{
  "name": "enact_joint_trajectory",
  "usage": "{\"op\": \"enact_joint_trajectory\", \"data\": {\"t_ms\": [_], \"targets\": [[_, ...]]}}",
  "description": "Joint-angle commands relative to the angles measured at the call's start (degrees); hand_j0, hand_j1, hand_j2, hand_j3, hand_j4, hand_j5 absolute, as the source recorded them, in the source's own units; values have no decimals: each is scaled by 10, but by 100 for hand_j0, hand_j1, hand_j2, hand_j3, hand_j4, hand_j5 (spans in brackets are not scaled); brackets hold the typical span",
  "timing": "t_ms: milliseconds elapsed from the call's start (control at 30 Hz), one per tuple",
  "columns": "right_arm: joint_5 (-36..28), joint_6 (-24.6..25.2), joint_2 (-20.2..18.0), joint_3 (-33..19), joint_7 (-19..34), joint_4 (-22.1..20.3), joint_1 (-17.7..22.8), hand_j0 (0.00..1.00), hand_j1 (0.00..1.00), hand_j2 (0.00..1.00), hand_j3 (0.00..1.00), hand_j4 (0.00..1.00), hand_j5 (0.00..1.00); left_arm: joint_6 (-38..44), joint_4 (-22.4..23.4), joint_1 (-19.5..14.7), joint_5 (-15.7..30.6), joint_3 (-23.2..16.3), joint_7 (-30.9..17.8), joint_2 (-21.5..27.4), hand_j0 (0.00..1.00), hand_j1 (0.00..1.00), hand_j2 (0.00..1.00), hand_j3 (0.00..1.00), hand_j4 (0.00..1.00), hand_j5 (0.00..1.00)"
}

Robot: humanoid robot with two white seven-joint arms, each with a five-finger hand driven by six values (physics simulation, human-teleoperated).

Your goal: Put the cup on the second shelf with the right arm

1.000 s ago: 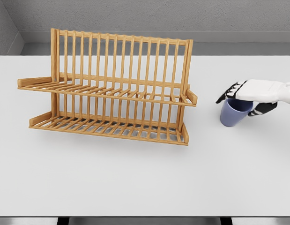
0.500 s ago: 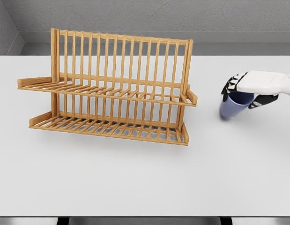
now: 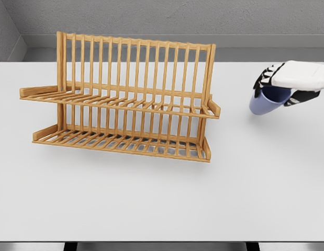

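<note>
Right hand [image 3: 285, 83] comes in from the right edge, dark fingers [image 3: 263, 79] curled over the rim of one blue cup [image 3: 266, 100], gripping it from above. Cup hangs tilted under the palm, lifted off the white bench [image 3: 162, 198]. Well to the hand's left stands one wooden dish rack [image 3: 122, 99] with two slatted shelves, both bare. Open bench lies between hand and rack. No labels or writing readable anywhere.
</note>
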Motion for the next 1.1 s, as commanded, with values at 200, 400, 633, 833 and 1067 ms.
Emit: {"op": "enact_joint_trajectory", "data": {"t_ms": [200, 400, 633, 833, 1067], "targets": [[-4, 2, -11, -32, -1, -57, 0, 57, 57, 57, 57, 57, 57, 1, 0, 0, 0, 0, 0, 0, 100, 100, 100, 100, 100, 100], [-4, 2, -15, -54, -1, -85, 1, 57, 57, 57, 57, 57, 57, 0, 0, 0, 0, 0, 0, 0, 100, 100, 100, 100, 100, 100], [-3, 2, -14, -58, -1, -138, -1, 57, 57, 57, 57, 57, 57, 0, 1, 0, 0, 0, 0, 0, 100, 100, 100, 100, 100, 100], [-3, 2, -15, -58, -1, -154, -23, 57, 57, 57, 57, 57, 57, 0, 0, 0, 0, 0, 0, 0, 100, 100, 100, 100, 100, 100], [-4, 2, -16, -58, -1, -182, -25, 57, 57, 57, 57, 57, 57, 0, 0, 0, 0, 0, 0, 0, 100, 100, 100, 100, 100, 100]]}}
